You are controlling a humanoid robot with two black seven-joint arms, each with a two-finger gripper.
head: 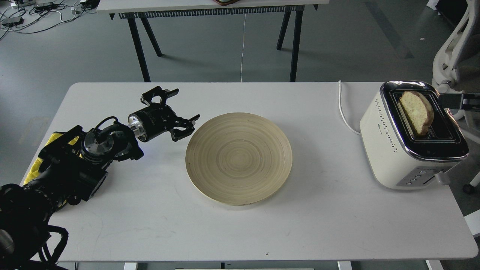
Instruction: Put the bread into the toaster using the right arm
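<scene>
The bread [415,111] stands on edge in the far-left slot of the cream-white toaster [390,150] at the table's right end, sunk in with its rounded top still showing above the chrome top. Only the tip of my right gripper [452,101] shows at the right edge, just right of the bread and clear of it; it holds nothing. My left gripper [186,105] is open and empty, resting left of the plate.
A round bamboo plate [198,176] lies in the table's middle. The toaster's white cord [342,108] runs off the back edge. A yellow cloth [33,167] lies under my left arm. A white chair [452,48] stands behind the toaster.
</scene>
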